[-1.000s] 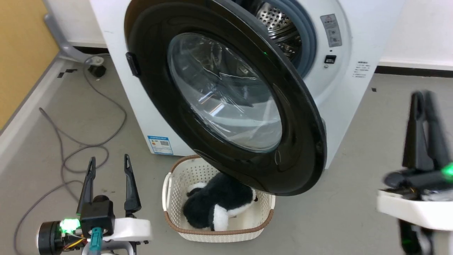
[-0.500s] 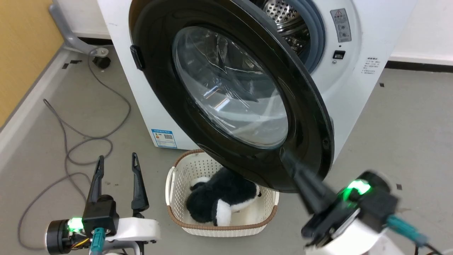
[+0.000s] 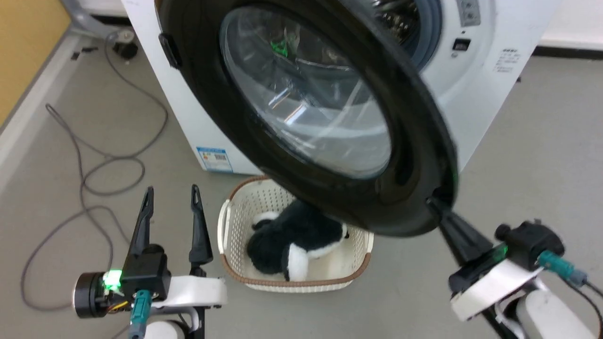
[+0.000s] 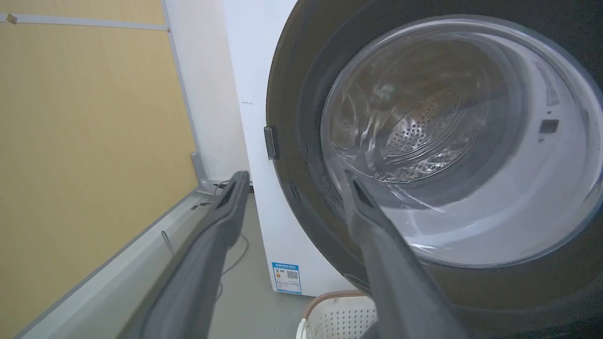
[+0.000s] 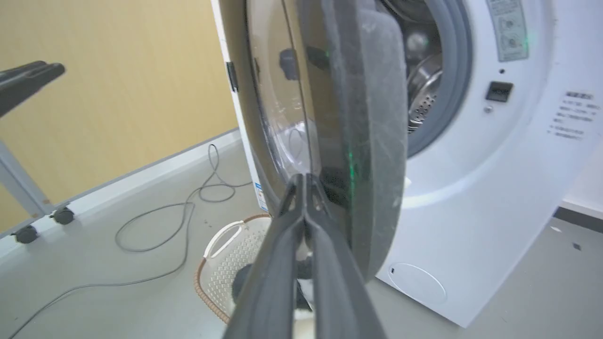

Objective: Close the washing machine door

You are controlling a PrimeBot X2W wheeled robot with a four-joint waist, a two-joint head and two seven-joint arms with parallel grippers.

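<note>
1. Fingers of the right gripper [image 3: 439, 208] are pressed together, tips at the door's [image 3: 414, 141] lower rim.
2. Left gripper [image 3: 172, 190] fingers are spread, empty.
3. Door hangs open from the washer [image 3: 476, 113], above a basket [image 3: 292, 284].

Bright, even room light; soft shadows lie on the floor [image 3: 518, 141]. White glare streaks and a green glint cross the door [image 3: 306, 108] glass. Its near rim and the right gripper [image 3: 435, 205] smear with blur. Wrist views bow at the edges.
</note>
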